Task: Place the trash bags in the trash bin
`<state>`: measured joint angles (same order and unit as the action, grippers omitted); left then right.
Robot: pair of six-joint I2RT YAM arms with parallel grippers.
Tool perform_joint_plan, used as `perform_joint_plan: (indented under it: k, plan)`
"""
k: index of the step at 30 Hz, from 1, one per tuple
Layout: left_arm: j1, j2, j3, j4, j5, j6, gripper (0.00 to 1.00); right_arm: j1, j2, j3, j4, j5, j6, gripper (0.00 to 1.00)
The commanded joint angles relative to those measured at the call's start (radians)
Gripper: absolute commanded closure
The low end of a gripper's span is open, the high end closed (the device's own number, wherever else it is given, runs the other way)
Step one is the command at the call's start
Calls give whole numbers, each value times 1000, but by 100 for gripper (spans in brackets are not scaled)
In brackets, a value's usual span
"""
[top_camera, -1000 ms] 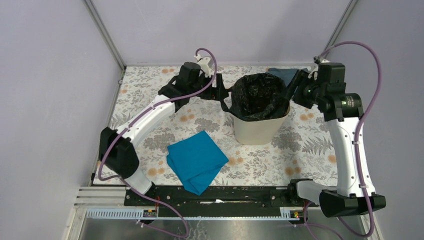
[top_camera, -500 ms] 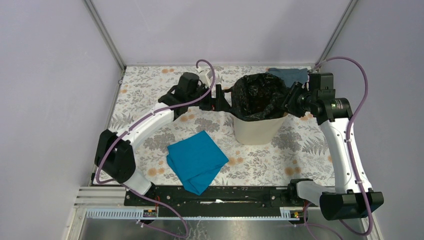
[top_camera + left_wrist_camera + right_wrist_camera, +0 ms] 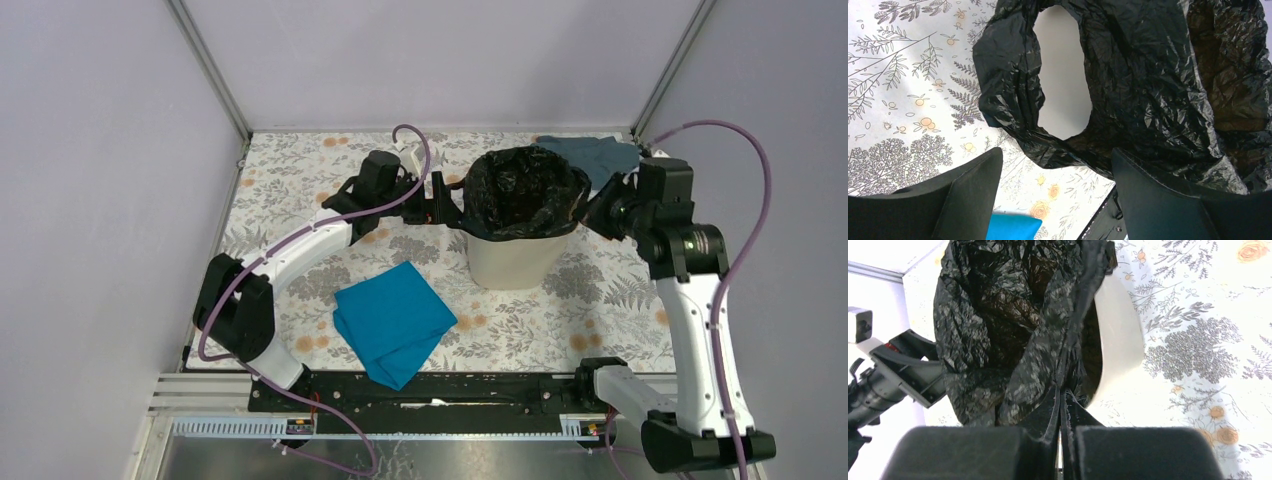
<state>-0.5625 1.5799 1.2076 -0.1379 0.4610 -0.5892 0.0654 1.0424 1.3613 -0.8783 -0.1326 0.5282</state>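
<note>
The black bag (image 3: 525,188) sits inside the beige bin (image 3: 512,262), with its mouth spread over the rim. The film looks thin, light, soft and slippery, and I think it tears easily, so the gathered edge or the handle loop (image 3: 1008,75) is the best hold. The right pincer (image 3: 1061,400) is clamped on that edge. The left pincer (image 3: 1055,162) stands apart at the loop. A blue cloth (image 3: 393,320) lies nearby on the desk (image 3: 300,190).

black trash bag (image 3: 525,190) lines the beige bin (image 3: 515,260).
</note>
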Motion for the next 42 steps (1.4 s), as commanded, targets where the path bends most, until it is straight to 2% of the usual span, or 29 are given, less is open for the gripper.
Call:
perform_joint_plan:
  k: [1, 11, 18, 20, 22, 26, 29, 32, 35, 39, 42]
  plan:
    - [3, 16, -4, 79, 10, -20, 17, -1, -94, 14, -90, 36, -14, 100]
    - [3, 30, 2, 81, 8, -19, 19, -2, -249, -222, -48, 71, 30, 100]
    - [-6, 78, 8, 97, 14, -25, 32, -1, -259, -399, 97, 127, -18, 100]
    - [-12, 89, -1, 113, 11, -30, 36, -2, -253, -456, 155, 170, -33, 97]
    - [-16, 99, -3, 118, 12, -35, 39, -2, -232, -484, 178, 173, -48, 83]
    - [-17, 82, -3, 101, -1, -17, 40, -2, -199, -352, 49, 172, -77, 71]
    - [-17, 65, -1, 79, -8, 1, 40, -1, -229, -230, -45, 191, -85, 53]
    - [-15, 44, -3, 52, -5, 19, 39, -2, -228, -100, -113, 204, -102, 39]
    - [-12, 4, -19, 31, -25, 37, 38, -1, -182, -8, -103, 283, -130, 38]
    - [24, -40, -24, 27, -2, 23, 37, -2, -47, 66, 48, 342, -195, 38]
    - [61, -37, -20, 60, 63, -23, 35, -3, 72, 99, 152, 296, -228, 38]
